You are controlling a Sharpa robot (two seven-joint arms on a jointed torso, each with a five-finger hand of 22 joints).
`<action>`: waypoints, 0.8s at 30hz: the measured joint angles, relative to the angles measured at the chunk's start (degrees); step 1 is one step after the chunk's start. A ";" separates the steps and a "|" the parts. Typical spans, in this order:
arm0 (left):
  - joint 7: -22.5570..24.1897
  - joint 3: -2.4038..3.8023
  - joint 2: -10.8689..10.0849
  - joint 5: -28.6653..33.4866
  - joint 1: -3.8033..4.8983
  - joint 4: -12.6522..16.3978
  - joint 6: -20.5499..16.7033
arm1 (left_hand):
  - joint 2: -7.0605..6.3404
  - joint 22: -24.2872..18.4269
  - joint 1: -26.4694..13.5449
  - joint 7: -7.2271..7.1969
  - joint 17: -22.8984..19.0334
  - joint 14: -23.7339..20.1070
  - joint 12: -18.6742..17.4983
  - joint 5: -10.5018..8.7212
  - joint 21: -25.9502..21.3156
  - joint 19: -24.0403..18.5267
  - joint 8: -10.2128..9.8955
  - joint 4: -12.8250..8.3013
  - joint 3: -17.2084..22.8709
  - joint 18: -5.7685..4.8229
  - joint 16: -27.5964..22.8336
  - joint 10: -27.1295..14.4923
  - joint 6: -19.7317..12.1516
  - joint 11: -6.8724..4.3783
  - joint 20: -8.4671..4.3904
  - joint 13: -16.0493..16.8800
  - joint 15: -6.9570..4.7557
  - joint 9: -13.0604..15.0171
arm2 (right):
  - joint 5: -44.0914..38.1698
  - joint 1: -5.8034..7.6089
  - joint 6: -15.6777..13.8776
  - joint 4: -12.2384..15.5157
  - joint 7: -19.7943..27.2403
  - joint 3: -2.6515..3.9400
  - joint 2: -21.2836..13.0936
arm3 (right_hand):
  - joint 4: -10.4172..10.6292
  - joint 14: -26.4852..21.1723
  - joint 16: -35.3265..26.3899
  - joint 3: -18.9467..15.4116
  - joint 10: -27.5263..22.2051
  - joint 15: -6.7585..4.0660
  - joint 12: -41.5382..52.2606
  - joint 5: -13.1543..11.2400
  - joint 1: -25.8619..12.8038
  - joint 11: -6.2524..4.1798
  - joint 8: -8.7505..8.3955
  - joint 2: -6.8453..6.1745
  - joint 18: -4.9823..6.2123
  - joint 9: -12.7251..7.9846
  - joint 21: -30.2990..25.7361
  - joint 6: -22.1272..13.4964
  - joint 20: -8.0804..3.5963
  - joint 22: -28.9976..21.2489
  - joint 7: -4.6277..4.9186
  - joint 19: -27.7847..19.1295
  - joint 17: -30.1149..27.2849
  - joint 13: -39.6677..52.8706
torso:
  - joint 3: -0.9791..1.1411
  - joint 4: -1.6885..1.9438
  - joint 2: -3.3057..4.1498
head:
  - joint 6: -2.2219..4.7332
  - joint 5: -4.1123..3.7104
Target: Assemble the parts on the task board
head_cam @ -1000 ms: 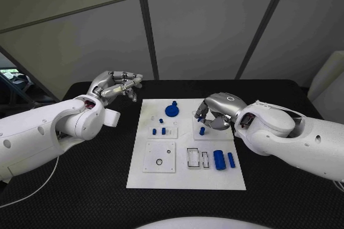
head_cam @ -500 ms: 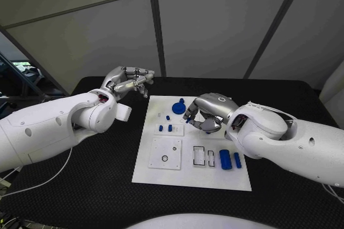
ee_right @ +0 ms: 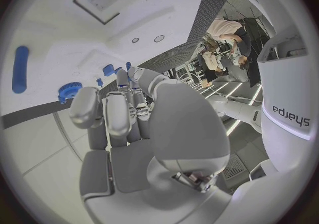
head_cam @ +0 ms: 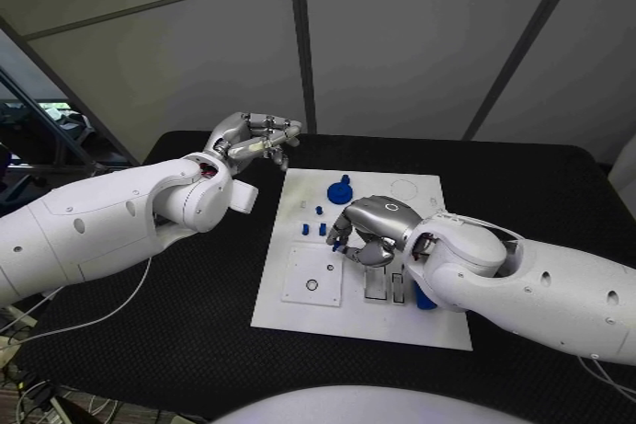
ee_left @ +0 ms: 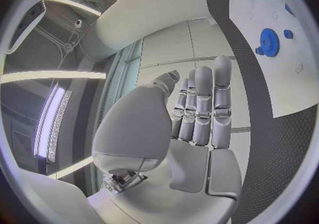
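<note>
The flat white rectangular task board (head_cam: 299, 309) lies in the middle of the black woven-textured table (head_cam: 173, 341). The silver metallic right hand (head_cam: 368, 233) hangs low over the board's centre, fingers curled downward; a small blue plastic piece (head_cam: 339, 246) shows at its fingertips, but whether it is pinched cannot be told. At 12 o'clock from that hand stands a blue toothed gear with a knob (head_cam: 339, 190), and at 10 o'clock stand small blue cylindrical pegs (head_cam: 312, 228). At 5 o'clock a blue rounded bar (head_cam: 423, 300) peeks out beside the white right arm. The silver left hand (head_cam: 255, 139) is raised off the board at its 11 o'clock corner, holding nothing, its fingers straight and close together
</note>
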 measured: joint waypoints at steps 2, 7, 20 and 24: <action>0.00 0.00 0.10 0.00 0.00 -0.02 0.04 | 0.00 0.00 0.00 0.00 0.00 0.00 0.00 0.00 0.00 0.00 0.00 0.00 0.00 0.00 0.00 0.00 0.00 0.00 0.00 0.00 0.00 0.00 | -0.04 -0.31 0.23 -0.14 0.14 -0.06 0.20 | 0.00 0.00 0.00 0.00 0.00 0.00 0.00 0.00 0.00 0.00 -0.06 0.00 0.00 -0.03 0.00 0.11 0.00 0.00 0.11 0.00 0.00 0.00 | 0.00 0.02 -0.01 | -0.12 0.19; 0.00 0.00 0.36 0.00 0.00 -0.14 0.14 | 0.00 0.00 0.00 0.00 0.00 0.00 0.00 0.00 0.00 0.00 0.00 0.00 0.00 0.00 0.00 0.00 0.00 0.00 0.00 0.00 0.00 0.00 | -0.13 -0.85 0.76 -0.27 0.44 -0.18 0.59 | 0.00 0.00 0.00 0.00 0.00 0.00 0.00 0.00 0.00 0.00 -0.11 0.00 0.00 -0.05 0.00 0.12 0.00 0.08 0.12 0.00 0.00 0.00 | 0.05 0.03 -0.01 | -0.47 0.90; 0.00 0.00 0.53 0.01 0.00 -0.31 0.36 | 0.00 0.01 0.00 -0.01 -0.06 0.00 0.00 0.00 0.00 0.00 0.00 0.00 0.00 0.00 0.00 0.01 0.00 0.00 0.00 -0.01 0.00 0.00 | -0.48 -1.66 2.18 -0.80 0.71 -0.22 1.28 | 0.00 0.00 0.00 -0.01 0.00 0.00 0.00 -0.01 -0.01 0.00 -0.15 0.00 0.00 -0.07 0.00 0.12 0.00 0.07 0.12 0.00 -0.01 0.00 | 0.03 0.02 -0.02 | -1.01 1.21; -0.01 0.00 0.55 0.01 0.00 -0.33 0.41 | 0.00 0.01 0.00 -0.01 -0.06 0.00 0.00 0.00 0.00 0.00 0.00 0.00 0.00 -0.01 0.00 0.01 0.00 0.00 0.00 -0.02 0.00 0.00 | -0.72 -1.82 2.54 -1.10 0.71 -0.23 1.48 | 0.00 0.00 0.00 -0.01 0.00 0.00 -0.18 -0.01 -0.56 0.00 -0.17 0.10 0.00 -0.05 0.00 0.12 0.00 0.07 0.11 0.00 -0.01 0.02 | 0.03 0.01 -0.02 | -1.05 1.21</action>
